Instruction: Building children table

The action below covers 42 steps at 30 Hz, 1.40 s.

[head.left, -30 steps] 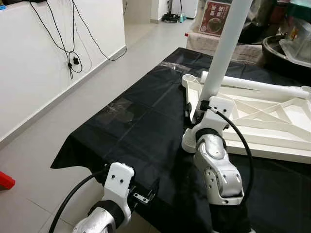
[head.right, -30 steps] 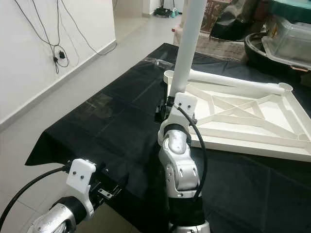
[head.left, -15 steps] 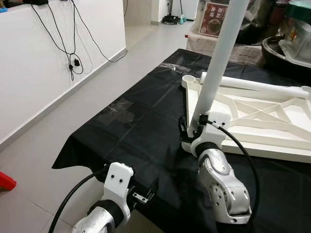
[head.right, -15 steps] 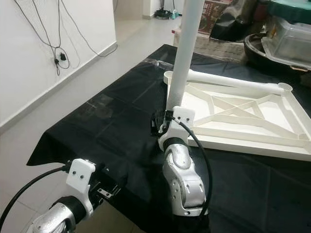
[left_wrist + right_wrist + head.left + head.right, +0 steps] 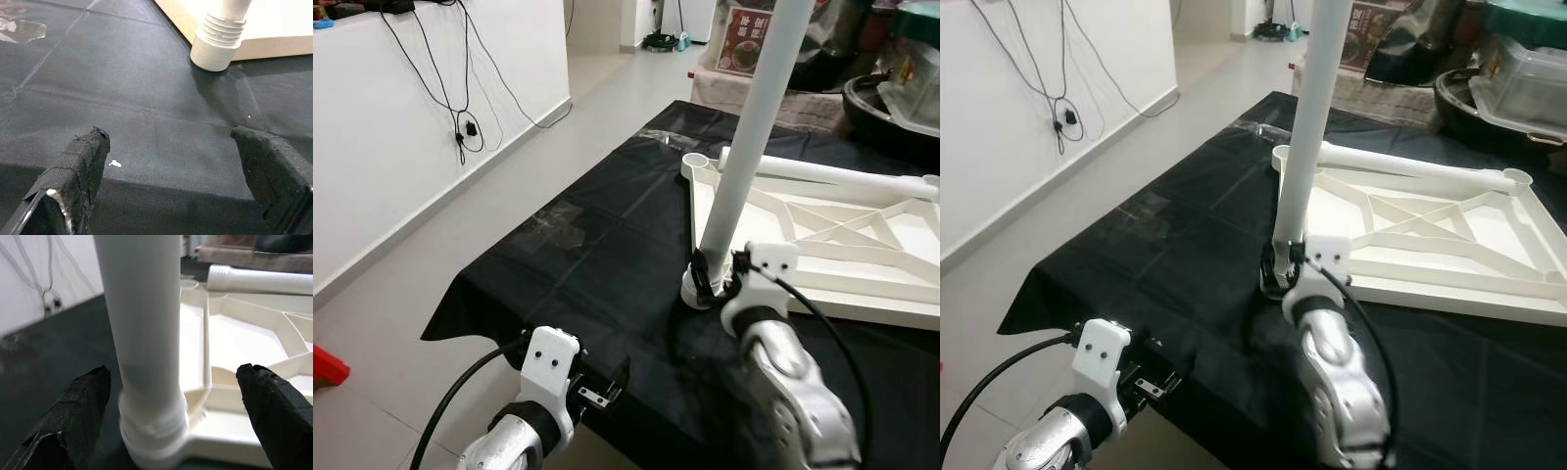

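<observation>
A white table top (image 5: 822,245) lies upside down on a black cloth (image 5: 578,255). One white leg (image 5: 744,147) stands upright in the socket (image 5: 215,51) at its near left corner. A second leg (image 5: 822,171) lies along the far edge. My right gripper (image 5: 710,279) is low at the standing leg's base. It is open, with its fingertips (image 5: 83,406) well apart and the leg (image 5: 142,333) between them, closer to one finger. My left gripper (image 5: 176,166) hovers open over the cloth's front edge with nothing in it.
A white wall with hanging cables (image 5: 460,127) runs along the left, with bare tiled floor (image 5: 509,166) between it and the cloth. A red object (image 5: 325,364) lies on the floor at the near left. Boxes and clutter (image 5: 901,59) stand behind the table top.
My right wrist has slid down the upright leg toward its base, and the arm has swung out to the right. The leg stays standing. The left arm has barely moved.
</observation>
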Tool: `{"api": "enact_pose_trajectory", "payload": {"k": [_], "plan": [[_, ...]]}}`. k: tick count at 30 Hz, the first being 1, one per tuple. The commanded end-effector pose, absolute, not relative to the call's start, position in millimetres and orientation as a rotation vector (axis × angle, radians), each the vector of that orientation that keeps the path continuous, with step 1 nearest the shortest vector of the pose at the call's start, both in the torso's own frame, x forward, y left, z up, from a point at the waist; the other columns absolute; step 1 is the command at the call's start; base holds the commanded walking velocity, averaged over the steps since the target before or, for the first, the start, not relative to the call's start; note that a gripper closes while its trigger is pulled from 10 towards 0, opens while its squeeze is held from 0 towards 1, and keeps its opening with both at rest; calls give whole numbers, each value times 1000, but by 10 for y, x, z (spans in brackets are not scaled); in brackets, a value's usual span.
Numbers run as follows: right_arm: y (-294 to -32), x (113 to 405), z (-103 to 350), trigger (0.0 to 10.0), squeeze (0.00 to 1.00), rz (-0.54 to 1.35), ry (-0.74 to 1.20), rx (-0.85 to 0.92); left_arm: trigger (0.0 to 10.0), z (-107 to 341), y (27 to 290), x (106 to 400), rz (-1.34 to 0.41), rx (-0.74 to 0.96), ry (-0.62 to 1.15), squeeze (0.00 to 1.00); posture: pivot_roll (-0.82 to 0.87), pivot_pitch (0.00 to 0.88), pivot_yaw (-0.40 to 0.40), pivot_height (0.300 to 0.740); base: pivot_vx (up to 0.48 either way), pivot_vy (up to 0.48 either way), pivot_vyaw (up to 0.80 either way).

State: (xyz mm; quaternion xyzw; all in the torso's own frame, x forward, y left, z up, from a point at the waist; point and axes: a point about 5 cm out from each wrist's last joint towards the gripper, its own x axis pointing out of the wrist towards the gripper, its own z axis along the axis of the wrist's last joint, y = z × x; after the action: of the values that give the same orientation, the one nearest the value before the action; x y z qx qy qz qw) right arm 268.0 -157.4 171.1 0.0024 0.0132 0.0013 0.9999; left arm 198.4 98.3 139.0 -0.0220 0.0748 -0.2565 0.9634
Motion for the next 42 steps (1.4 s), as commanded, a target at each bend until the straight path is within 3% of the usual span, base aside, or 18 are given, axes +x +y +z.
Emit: {"api": "enact_pose_trajectory", "payload": {"k": [1,6,9,10,11,16,20,22,23,25,30,32,42], "plan": [[-1717,2633,1670,10000,0,-17,49,-18,10000,1366,975,1982,-530,-52,160,0,200,110,-37,740,0,0,0],[-1900,2651,1630,10000,0,-40,62,-40,10000,1368,970,1984,-529,-53,158,0,198,110,-39,740,0,0,0],[-2221,2798,1620,10000,0,70,87,-131,10000,1369,965,1983,-526,-56,155,0,190,114,-44,740,0,0,0],[-2221,2798,1620,10000,0,70,87,-131,10000,1369,965,1983,-526,-56,155,0,190,114,-44,740,0,0,0],[-2352,2906,1694,10000,0,192,88,-207,10000,1372,959,1979,-525,-58,153,0,188,116,-46,740,0,0,0],[-2412,2972,1749,10000,0,290,107,-252,10000,1373,957,1977,-525,-59,152,0,187,120,-50,740,0,0,0],[-2481,3136,1891,10000,0,492,180,-369,10000,1381,946,1971,-525,-61,149,0,181,126,-55,740,0,0,0],[-2552,3272,2027,10000,0,628,277,-532,10000,1387,933,1963,-527,-61,146,0,184,128,-60,740,0,0,0],[-2552,3272,2027,10000,0,628,277,-532,10000,1387,933,1963,-527,-61,146,0,184,128,-60,740,0,0,0],[-2646,3374,2086,10000,0,687,375,-729,10000,1392,919,1949,-529,-60,145,0,183,131,-66,740,0,0,0],[-2698,3449,2136,10000,0,702,436,-781,10000,1395,914,1942,-530,-62,145,0,184,133,-71,740,0,0,0],[-2757,3568,2266,10000,0,746,563,-824,10000,1403,902,1922,-534,-68,144,0,189,138,-80,740,0,0,0],[-2864,3627,2371,10000,0,757,759,-900,10000,1417,888,1860,-529,-75,146,0,198,146,-93,740,0,0,0]]}}
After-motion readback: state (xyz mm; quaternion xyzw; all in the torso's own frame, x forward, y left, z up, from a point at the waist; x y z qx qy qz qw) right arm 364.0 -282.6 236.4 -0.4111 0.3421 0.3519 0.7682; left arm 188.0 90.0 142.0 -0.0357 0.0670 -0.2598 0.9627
